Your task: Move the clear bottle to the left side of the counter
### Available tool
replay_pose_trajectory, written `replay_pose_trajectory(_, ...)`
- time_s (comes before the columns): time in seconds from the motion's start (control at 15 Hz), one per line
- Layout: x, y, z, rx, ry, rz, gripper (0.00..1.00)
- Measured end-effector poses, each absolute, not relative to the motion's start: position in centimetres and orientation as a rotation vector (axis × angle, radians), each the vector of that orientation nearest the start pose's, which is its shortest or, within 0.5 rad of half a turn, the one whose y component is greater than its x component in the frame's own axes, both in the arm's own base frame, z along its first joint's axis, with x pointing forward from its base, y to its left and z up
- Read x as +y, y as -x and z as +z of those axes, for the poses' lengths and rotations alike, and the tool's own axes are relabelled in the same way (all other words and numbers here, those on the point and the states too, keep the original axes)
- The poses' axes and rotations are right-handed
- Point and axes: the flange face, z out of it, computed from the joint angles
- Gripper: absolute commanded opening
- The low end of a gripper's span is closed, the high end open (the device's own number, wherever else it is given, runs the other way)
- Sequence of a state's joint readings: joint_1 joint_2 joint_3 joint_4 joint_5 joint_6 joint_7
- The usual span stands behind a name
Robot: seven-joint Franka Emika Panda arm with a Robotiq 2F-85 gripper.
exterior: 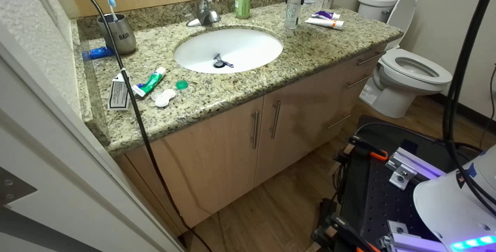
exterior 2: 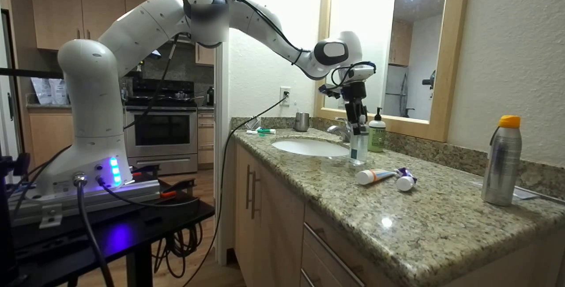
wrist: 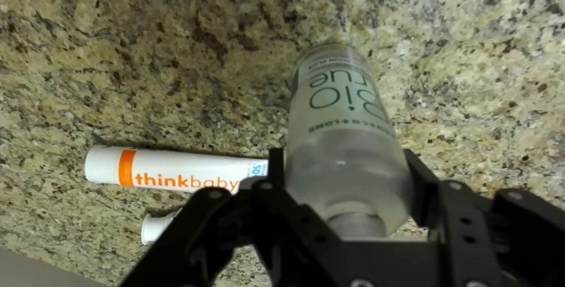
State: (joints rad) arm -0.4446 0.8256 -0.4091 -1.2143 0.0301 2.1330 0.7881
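Observation:
The clear bottle (exterior: 292, 15) stands upright on the speckled counter (exterior: 333, 46), near the back and beside the sink's end. It also shows in an exterior view (exterior 2: 359, 149) and in the wrist view (wrist: 342, 145), with its label turned upside down there. My gripper (exterior: 295, 0) comes down from above and has a finger on each side of the bottle's upper part. In the wrist view the fingers (wrist: 342, 159) touch both sides of the bottle below its cap. The cap is partly hidden by the gripper. The base rests on the counter.
A green soap bottle (exterior: 242, 4) and the faucet (exterior: 205, 13) stand behind the sink (exterior: 232, 38). A white tube (exterior: 324, 23) lies close to the bottle. A metal cup (exterior: 124, 37), toothpaste (exterior: 153, 81) and a hanging cable (exterior: 133, 97) are at the far end. A metal flask (exterior 2: 502, 168) stands opposite.

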Motion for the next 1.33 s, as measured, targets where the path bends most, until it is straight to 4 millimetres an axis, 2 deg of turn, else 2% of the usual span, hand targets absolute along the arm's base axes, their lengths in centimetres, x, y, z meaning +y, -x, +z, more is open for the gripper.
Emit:
replay_pose_trajectory(0.47, -50.9, -57.6, 32.3, 2.308, 2.464, -0.285, 0.38)
replay_pose_trajectory(0.6, -50.2, -58.8, 34.0, 2.233, 2.493, -0.381, 0.38)
replay_pose_trajectory(0.67, -49.4, -59.6, 35.7, 2.171, 2.526, -0.446, 0.38)
replay_pose_trajectory(0.8, -46.8, -61.1, 39.7, 2.033, 2.613, -0.549, 0.38)
replay_pose_trajectory(1.0, -40.7, -62.6, 43.6, 1.798, 2.769, -0.606, 0.38)
replay_pose_trajectory(1.13, -36.6, -62.8, 44.5, 1.644, 2.875, -0.583, 0.38)
replay_pose_trajectory(1.33, -31.0, -62.3, 44.5, 1.408, 3.024, -0.525, 0.38)
